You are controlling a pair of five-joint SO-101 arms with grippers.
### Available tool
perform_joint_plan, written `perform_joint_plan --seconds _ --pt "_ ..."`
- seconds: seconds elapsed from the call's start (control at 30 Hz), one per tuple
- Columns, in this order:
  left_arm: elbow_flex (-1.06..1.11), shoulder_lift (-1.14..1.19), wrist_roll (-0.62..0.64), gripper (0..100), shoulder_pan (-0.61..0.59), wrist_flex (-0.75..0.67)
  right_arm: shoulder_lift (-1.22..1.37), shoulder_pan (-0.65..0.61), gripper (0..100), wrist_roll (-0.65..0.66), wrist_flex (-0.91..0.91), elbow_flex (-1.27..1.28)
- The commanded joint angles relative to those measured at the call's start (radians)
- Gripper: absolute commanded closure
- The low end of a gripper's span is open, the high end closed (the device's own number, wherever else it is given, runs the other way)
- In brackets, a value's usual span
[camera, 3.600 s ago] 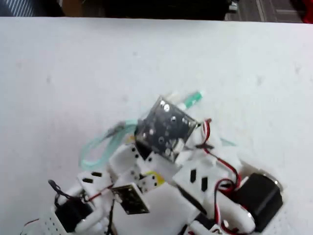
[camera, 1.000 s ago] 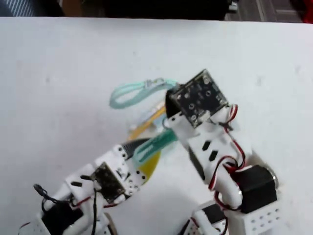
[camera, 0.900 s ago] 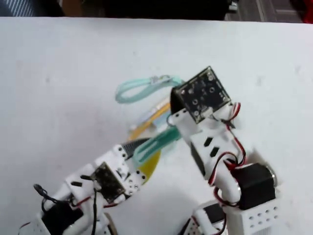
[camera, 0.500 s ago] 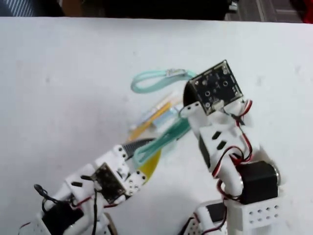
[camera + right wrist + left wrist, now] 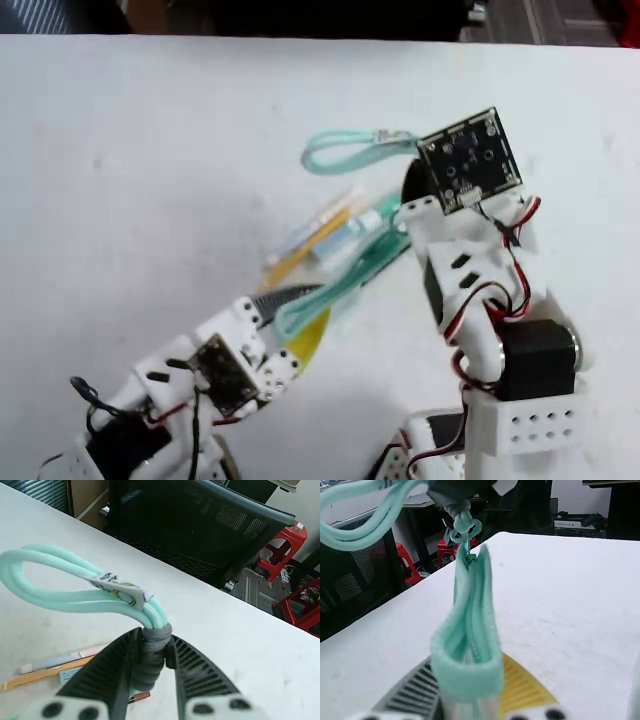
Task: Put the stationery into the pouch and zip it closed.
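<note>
Pouch (image 5: 325, 235) judged soft, light, limp. Zip band (image 5: 470, 610) end is clamped by left end effector (image 5: 467, 680); pull loop (image 5: 75, 587) is pinched by right end effector (image 5: 152, 645). Tension along zip needed.

No legible writing reaches us from this table. A small white tag (image 5: 118, 588) wrapped round the mint carry loop (image 5: 45, 582), at the end where its cords gather, carries dark and yellow print, but we cannot make out a single letter. A pale sticker (image 5: 74, 674) on a piece of stationery lying near the loop shows dark marks, equally too small for us to read.
</note>
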Motion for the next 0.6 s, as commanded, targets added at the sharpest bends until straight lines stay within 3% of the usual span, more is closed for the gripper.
perform_joint_plan --seconds 0.0,0.57 --pt "0.041 -0.004 0.009 98 0.004 -0.002 -0.008 0.031 98.2 0.008 -0.036 -0.008" --pt "0.041 -0.004 0.009 98 0.004 -0.002 -0.008 0.062 98.1 0.002 -0.036 -0.006"
